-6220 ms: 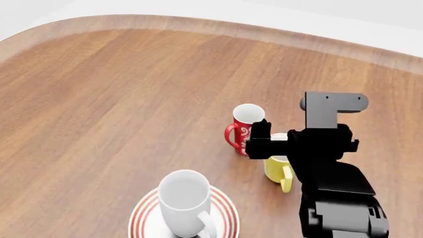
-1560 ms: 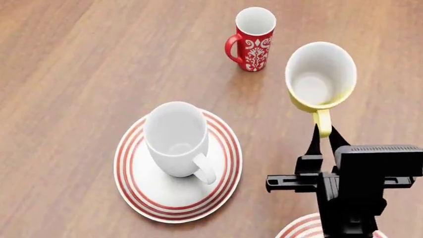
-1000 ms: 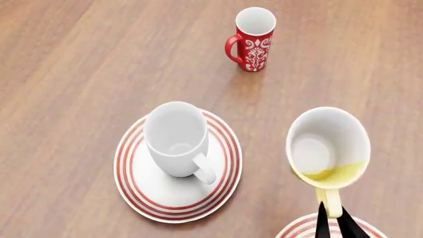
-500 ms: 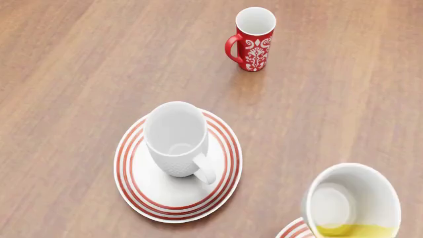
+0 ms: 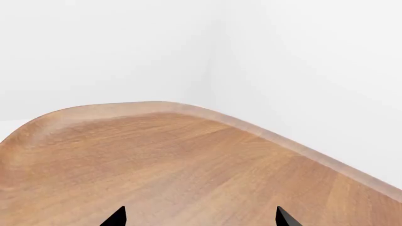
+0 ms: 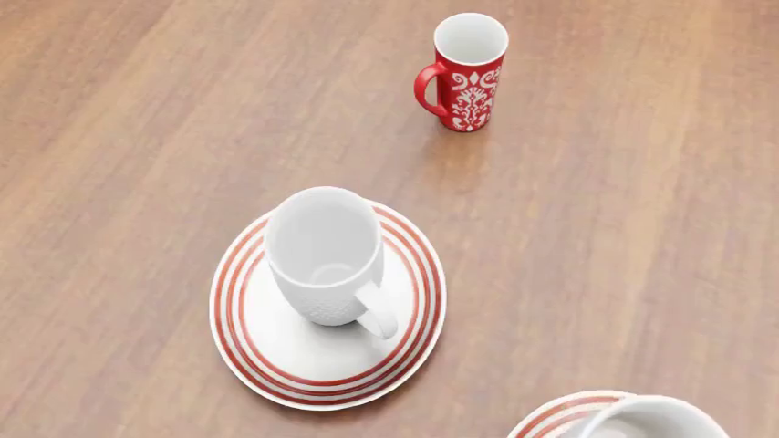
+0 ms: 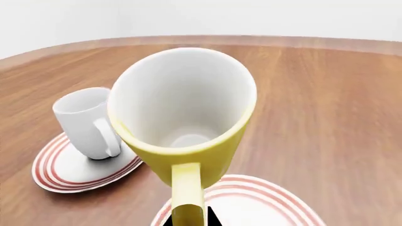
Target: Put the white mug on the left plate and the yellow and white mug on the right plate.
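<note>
The white mug (image 6: 323,255) stands upright on the left plate (image 6: 250,351); both also show in the right wrist view, the mug (image 7: 84,120) on the plate (image 7: 63,174). My right gripper (image 7: 188,220) is shut on the handle of the yellow and white mug (image 7: 188,117) and holds it over the right plate (image 7: 264,202). I cannot tell whether the mug touches the plate. In the head view only the mug's white rim (image 6: 651,418) and the plate's edge (image 6: 554,420) show at the bottom. My left gripper (image 5: 201,220) is open and empty over bare table.
A red mug with a white floral pattern (image 6: 466,68) stands at the far side of the wooden table (image 6: 146,137). The table's curved far edge (image 5: 157,107) borders a white wall in the left wrist view.
The yellow and white mug has moved toward me, from near the red mug to over the right plate. The right arm has dropped out of the head view.
</note>
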Robot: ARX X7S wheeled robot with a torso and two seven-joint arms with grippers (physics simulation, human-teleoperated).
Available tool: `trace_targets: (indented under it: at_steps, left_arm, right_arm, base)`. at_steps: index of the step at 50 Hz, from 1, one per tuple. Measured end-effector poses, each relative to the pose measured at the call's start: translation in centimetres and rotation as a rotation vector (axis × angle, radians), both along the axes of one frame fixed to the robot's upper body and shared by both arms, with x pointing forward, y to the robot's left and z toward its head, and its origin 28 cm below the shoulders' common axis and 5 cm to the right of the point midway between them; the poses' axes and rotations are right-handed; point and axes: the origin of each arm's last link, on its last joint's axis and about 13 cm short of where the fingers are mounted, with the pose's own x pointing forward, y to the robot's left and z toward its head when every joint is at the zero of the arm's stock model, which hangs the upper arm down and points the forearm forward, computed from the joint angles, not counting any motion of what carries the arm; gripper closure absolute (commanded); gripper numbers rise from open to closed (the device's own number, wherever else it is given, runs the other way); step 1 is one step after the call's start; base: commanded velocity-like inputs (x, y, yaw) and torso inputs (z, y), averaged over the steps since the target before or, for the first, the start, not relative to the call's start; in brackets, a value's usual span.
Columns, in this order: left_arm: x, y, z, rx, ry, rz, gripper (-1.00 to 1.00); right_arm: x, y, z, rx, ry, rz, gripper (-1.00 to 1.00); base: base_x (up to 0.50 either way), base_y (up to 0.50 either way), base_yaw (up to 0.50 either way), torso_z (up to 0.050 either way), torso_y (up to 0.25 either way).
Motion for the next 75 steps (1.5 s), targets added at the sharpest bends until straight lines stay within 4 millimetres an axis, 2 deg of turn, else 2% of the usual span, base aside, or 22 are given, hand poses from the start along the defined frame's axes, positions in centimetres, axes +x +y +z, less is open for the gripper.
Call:
trace_targets:
  at_steps: [44, 61, 75]
  left_arm:
    - [-0.1, 0.0, 0.0, 0.002, 0.005, -0.004, -1.0]
    - [-0.1, 0.1, 0.0, 0.001, 0.005, -0.004, -1.0]
    - [-0.2, 0.1, 0.1, -0.001, 0.002, -0.004, -1.0]
  right_arm:
    - [-2.6, -0.4, -4.6, 0.105, 0.043, -0.067, 1.0]
    - [-2.3, -0.8, -6.6, 0.139, 0.087, -0.085, 1.0]
    - [-1.2, -1.2, -7.2, 0.148, 0.107, -0.089, 1.0]
  base:
    - [0.0, 0.0, 0.0, 0.0, 0.0]
    - [0.0, 0.0, 0.0, 0.0, 0.0]
    - [0.0, 0.0, 0.0, 0.0, 0.0]
